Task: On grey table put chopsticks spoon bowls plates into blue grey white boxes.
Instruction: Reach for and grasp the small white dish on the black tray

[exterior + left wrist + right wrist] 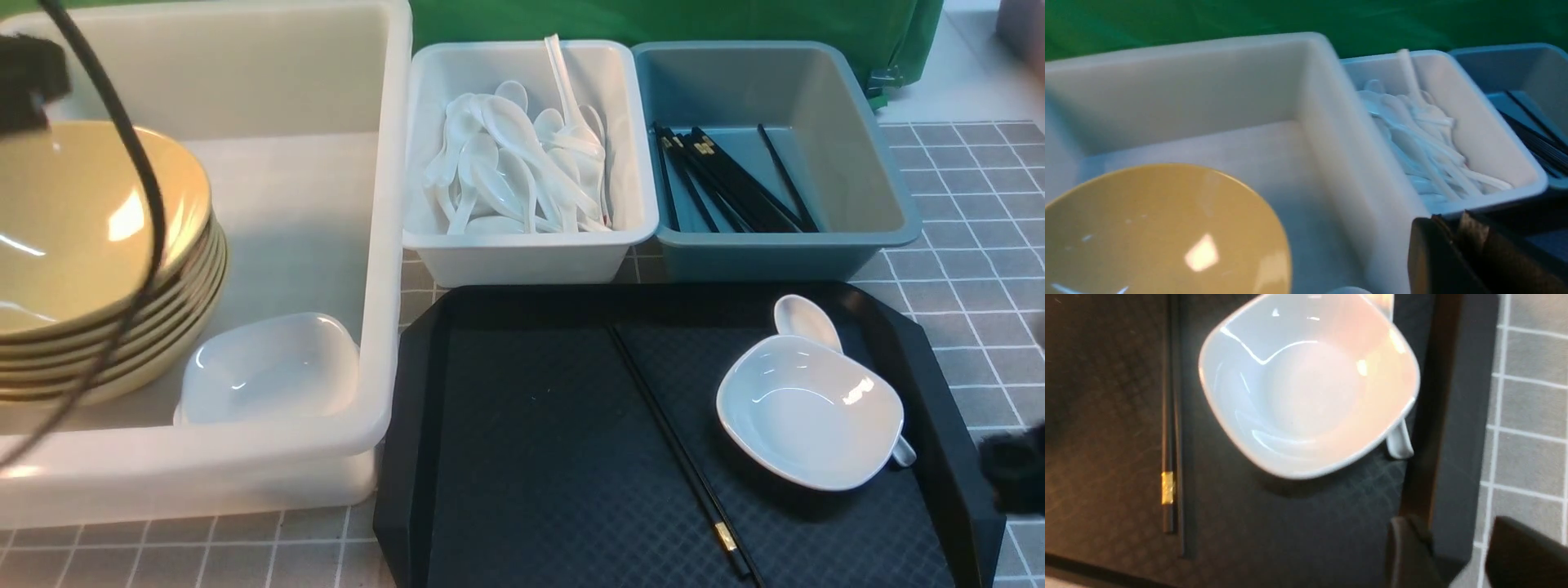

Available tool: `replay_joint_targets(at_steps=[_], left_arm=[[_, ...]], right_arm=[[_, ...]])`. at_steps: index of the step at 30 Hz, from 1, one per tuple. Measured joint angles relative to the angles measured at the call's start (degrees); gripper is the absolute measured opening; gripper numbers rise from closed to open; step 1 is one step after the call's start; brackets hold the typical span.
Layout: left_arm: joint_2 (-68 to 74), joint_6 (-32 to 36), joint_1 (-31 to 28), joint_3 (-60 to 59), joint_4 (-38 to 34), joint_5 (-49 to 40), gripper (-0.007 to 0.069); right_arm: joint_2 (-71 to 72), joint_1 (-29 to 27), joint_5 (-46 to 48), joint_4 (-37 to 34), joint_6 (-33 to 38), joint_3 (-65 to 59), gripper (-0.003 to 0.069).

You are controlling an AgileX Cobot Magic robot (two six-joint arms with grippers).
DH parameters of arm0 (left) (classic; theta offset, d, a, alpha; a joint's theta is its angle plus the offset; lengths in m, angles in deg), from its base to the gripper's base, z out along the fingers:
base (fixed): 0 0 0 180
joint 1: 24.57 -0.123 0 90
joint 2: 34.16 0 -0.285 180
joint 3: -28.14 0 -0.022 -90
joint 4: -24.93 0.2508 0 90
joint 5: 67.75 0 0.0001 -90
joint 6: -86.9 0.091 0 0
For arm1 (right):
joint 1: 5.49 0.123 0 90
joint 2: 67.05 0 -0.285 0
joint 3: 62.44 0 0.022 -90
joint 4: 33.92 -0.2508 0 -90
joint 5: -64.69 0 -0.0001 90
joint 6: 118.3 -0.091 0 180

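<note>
Nearest me on the black tray (531,457), a gold-banded black chopstick pair (684,461) lies beside a glossy white squarish bowl (808,412) propped on a white spoon (806,318). My right gripper (1453,528) hovers at the tray's edge, fingers apart, empty. Farther off, my left gripper (1447,222) is pinched together, empty, by the big white box (392,245) of yellow plates (73,229).

A: Bright, even light from above. Glare spots sit on the stack of glossy yellow plates (73,229) and the white square ceramic bowl (808,416).
B: Left wrist view is smeared soft, the pile of white plastic spoons (1425,139) blurred. In the right wrist view the bowl glows pinkish, casting a shadow on the black textured tray (1290,539).
</note>
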Motion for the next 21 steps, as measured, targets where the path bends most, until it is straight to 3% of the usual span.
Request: replay_joint_targets(at_steps=[5,15,20,21], left_arm=[[-6.6,1.2,3.5,-10.6,3.1,1.6,-0.001],[-20.6,0.9,3.9,-27.1,5.5,5.5,-0.001],[-25.0,0.9,3.9,-32.0,5.6,7.9,-0.001],[-26.4,0.9,3.9,-33.7,5.7,10.5,-0.001]], right_arm=[[-16.2,0.0,-0.1,0.0,3.0,9.8,0.0388],[-41.2,0.0,0.0,4.9,3.9,23.0,0.0396],[-43.3,0.1,2.2,4.5,4.0,24.0,0.033],[-42.7,0.1,3.5,4.4,4.0,24.2,0.0259]])
